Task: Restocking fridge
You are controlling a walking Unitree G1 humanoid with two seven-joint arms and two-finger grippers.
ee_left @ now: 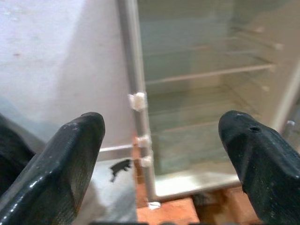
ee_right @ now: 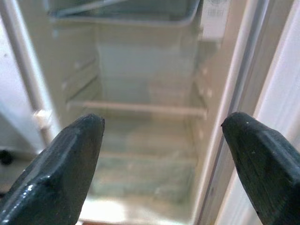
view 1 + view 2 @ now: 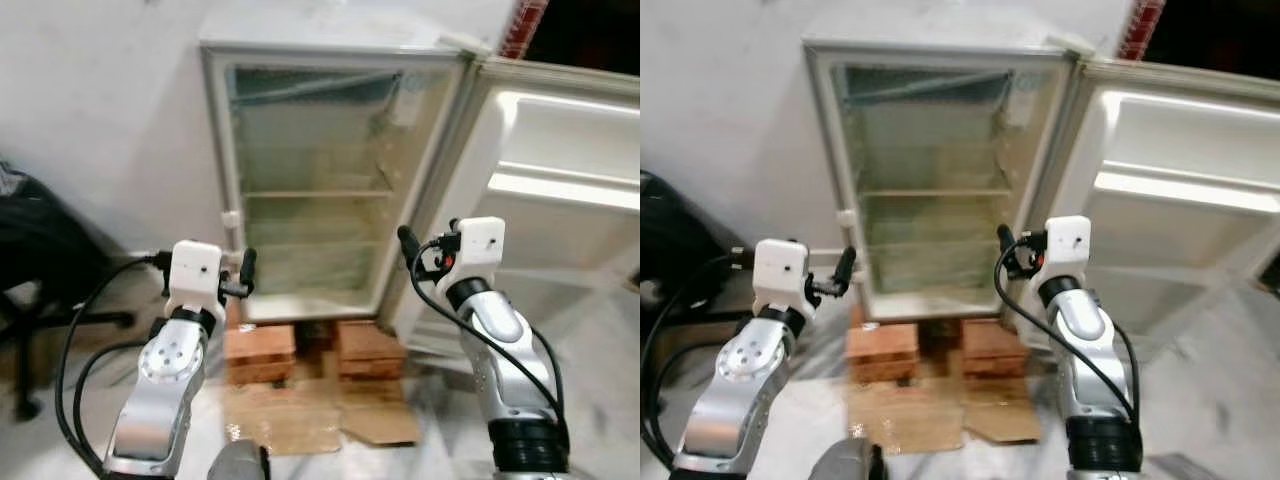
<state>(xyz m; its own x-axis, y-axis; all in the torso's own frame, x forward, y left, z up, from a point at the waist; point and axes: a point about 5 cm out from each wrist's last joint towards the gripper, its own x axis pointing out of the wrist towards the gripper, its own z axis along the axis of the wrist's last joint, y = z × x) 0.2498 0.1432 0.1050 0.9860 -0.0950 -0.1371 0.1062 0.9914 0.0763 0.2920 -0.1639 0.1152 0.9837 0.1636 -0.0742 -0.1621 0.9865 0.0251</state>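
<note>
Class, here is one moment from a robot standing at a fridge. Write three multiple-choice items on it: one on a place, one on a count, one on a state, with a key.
1. What does the fridge stand on?
A. wooden blocks
B. a metal cart
C. a rug

2. How many blocks show under it?
A. one
B. two
C. four

3. How is the door?
A. shut
B. taken off
C. swung open to the robot's right

Key: 1 A, blocks sit right under its base; 2 B, a pair lies side by side; 3 C, its inner shelves face us. Both the left gripper and right gripper are open, holding nothing.
</note>
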